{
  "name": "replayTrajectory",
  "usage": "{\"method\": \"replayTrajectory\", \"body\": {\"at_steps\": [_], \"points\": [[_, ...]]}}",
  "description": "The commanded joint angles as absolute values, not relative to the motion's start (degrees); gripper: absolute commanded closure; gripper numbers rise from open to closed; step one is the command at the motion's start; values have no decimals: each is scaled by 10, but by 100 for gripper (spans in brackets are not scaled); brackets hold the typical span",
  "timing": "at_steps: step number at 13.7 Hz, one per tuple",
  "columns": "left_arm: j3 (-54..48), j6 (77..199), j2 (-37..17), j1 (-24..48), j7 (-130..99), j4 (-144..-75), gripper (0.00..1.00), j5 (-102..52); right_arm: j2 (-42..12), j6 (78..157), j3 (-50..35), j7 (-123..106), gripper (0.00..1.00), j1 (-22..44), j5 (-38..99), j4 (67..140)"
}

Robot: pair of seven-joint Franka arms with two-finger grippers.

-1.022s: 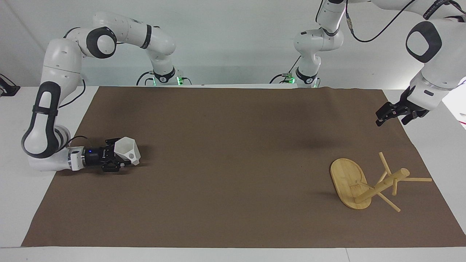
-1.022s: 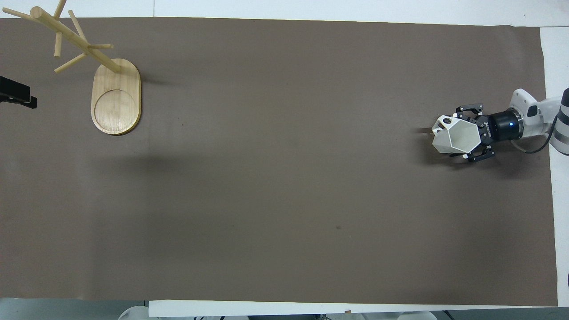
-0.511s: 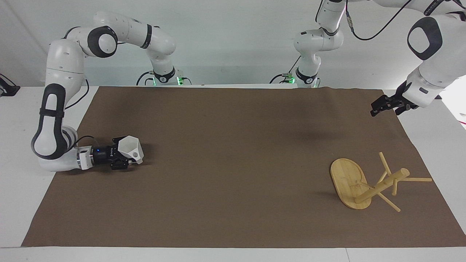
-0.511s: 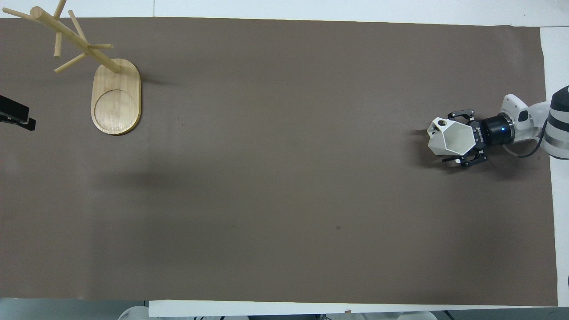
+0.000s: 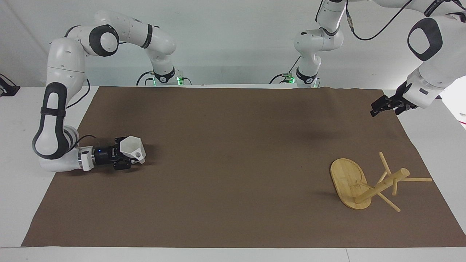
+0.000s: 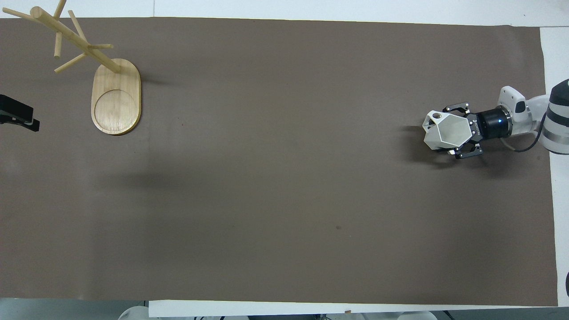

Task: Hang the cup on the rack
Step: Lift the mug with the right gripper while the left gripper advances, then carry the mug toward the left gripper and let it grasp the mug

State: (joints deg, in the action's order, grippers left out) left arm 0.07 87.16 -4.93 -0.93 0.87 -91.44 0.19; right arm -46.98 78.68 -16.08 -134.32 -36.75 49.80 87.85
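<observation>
Cup (image 5: 133,147) is clamped in the right gripper (image 5: 125,160), low over the mat (image 5: 233,163) at the right arm's end. Rack (image 5: 367,183) is standing at the left arm's end. Left gripper (image 5: 380,107) is parked above the mat's edge; its fingers are fully open.

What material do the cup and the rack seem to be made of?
The cup: probably matte white plastic, perhaps unglazed ceramic; its flat facets show no shine. The rack: light wood, likely bamboo, with visible pale grain on its oval base and a smooth finish.
</observation>
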Motion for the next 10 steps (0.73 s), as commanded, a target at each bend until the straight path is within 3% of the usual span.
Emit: {"method": "replayTrajectory", "body": {"at_steps": [1, 3, 7, 10], "points": [[-1, 909, -26, 58, -111, -946, 0, 12, -376, 857, -162, -1296, 93, -338, 564, 959], [-1, 912, -27, 123, -235, -942, 0, 14, -346, 906, -162, -1296, 93, -307, 631, 1002], [-1, 949, -43, 208, -394, -933, 1, -43, -345, 1013, -162, -1296, 93, -214, 770, 1021], [-2, 990, -110, 250, -523, -870, 0, -69, -343, 1085, -162, -1298, 93, -140, 862, 1023]]}}
